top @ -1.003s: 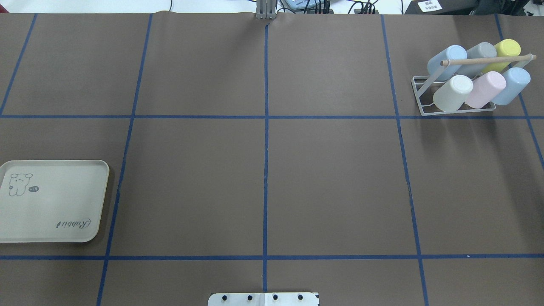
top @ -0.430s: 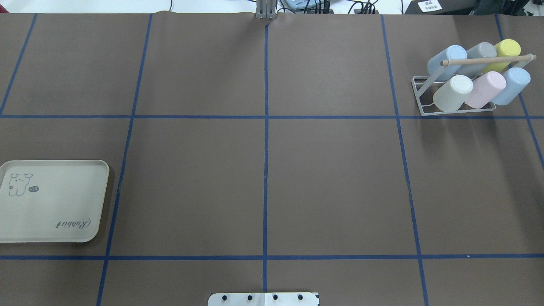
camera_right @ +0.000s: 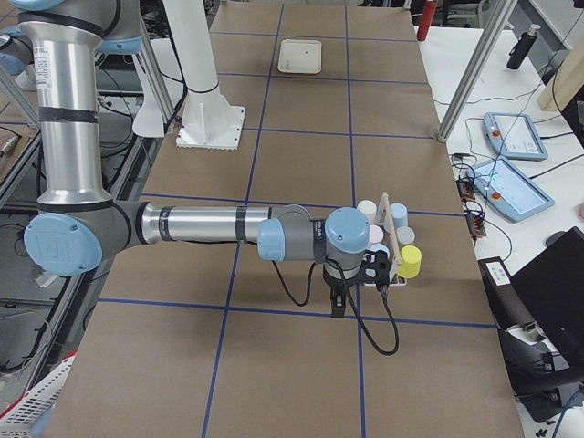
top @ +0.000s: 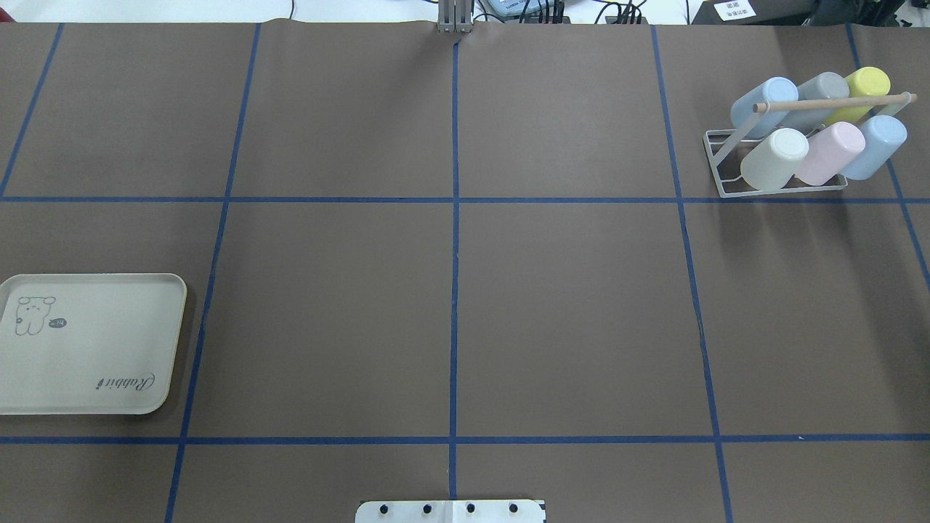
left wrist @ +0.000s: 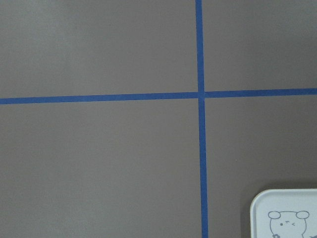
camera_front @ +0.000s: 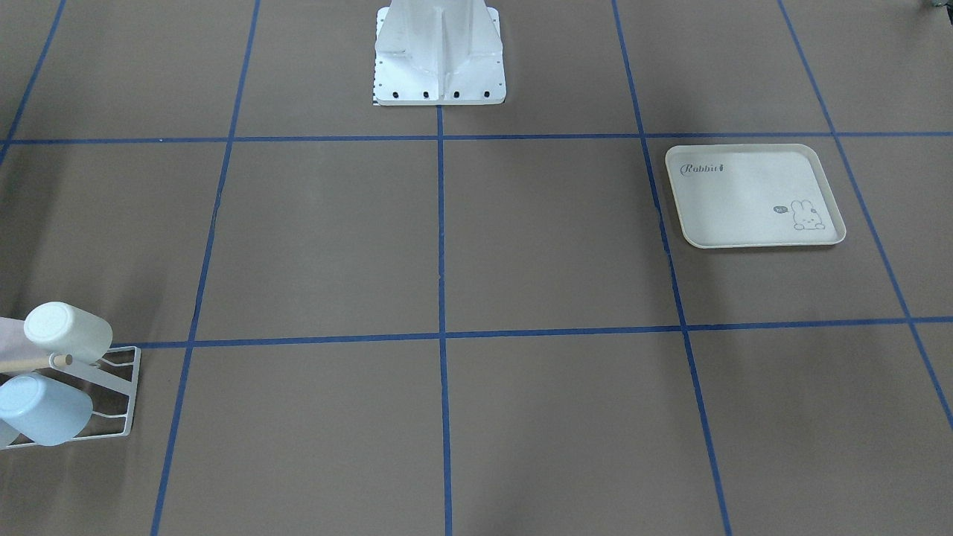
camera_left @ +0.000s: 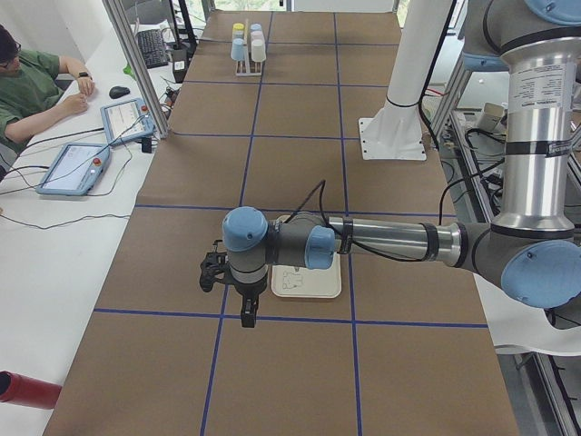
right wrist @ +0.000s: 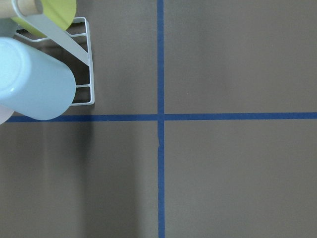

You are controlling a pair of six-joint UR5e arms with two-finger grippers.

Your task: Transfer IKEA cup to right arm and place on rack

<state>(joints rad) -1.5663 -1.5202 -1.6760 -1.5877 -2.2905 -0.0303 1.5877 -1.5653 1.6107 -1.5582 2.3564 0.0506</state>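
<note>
Cups (top: 774, 158) fill the rack (top: 814, 104) beside the right gripper (camera_right: 336, 306). I cannot tell its spread, nor the left gripper's. Nothing has moved since.

rack (camera_front: 132, 393) cut off in front-facing view, tray (top: 109, 341) clipped at overhead edge

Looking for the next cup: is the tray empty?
Empty. The tray shows only its printed rabbit and lettering in the overhead and front views.
</note>
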